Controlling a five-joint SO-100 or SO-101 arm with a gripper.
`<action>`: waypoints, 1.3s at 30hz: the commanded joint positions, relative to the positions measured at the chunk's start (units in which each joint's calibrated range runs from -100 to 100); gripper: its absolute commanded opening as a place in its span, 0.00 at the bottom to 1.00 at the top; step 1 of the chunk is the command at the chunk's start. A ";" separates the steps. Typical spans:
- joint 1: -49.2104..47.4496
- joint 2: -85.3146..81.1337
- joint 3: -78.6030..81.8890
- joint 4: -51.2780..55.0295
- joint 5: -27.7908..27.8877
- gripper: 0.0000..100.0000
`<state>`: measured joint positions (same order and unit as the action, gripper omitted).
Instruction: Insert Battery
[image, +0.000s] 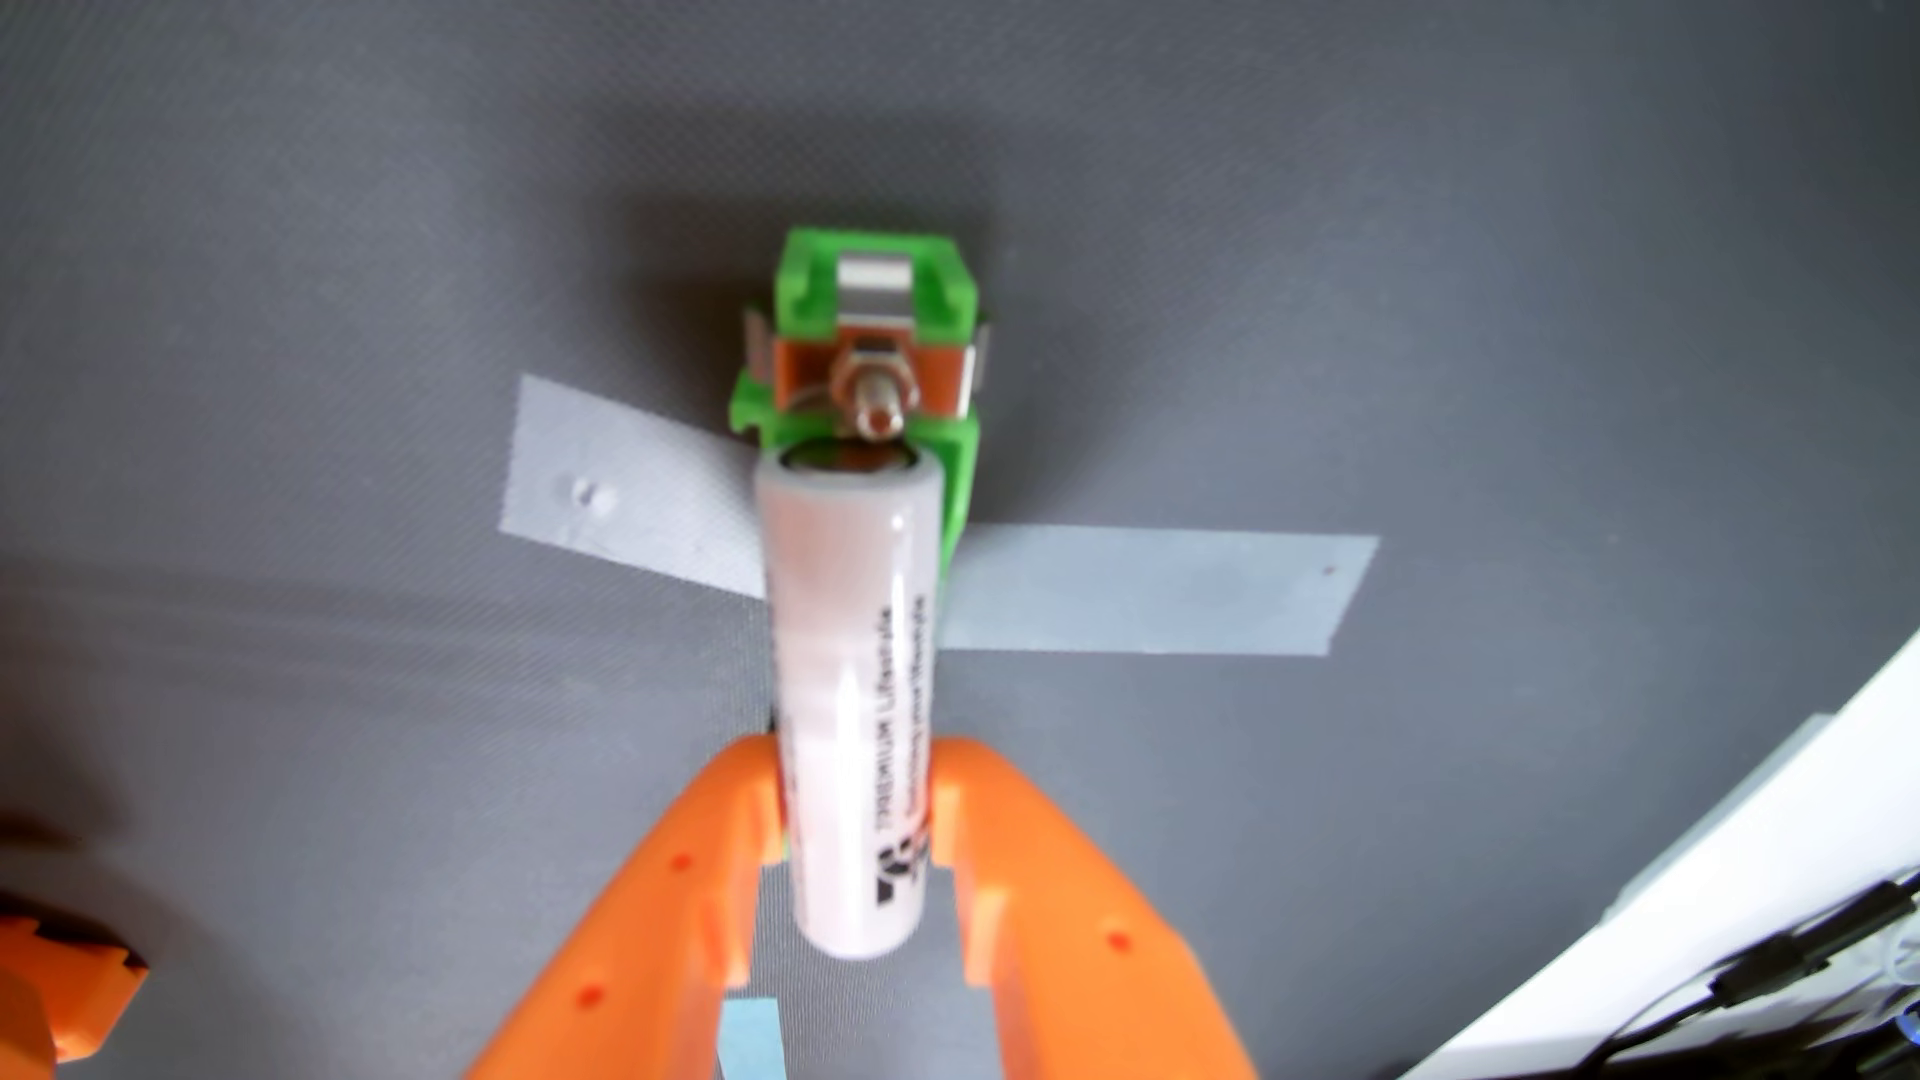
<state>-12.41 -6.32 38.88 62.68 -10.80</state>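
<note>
Wrist view: 2 orange plastic fingers clamp a smooth white cylindrical battery — tip touching green holder.

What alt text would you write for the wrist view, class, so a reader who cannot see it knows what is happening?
An orange two-finger gripper holds a white cylindrical battery pointing at a green battery holder with metal contacts, taped to a dark grey mat with pale grey tape. The battery's far end sits at the holder's near end.

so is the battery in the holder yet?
Not seated. The battery is held in the tool, its far end at the holder.
</note>
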 joint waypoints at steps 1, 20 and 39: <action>-0.10 -1.22 -0.29 -0.36 -0.52 0.02; -0.10 -1.22 -0.20 -0.36 -1.50 0.02; -0.10 -1.22 1.42 -3.32 -1.09 0.02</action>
<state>-12.41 -6.32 40.60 59.75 -12.08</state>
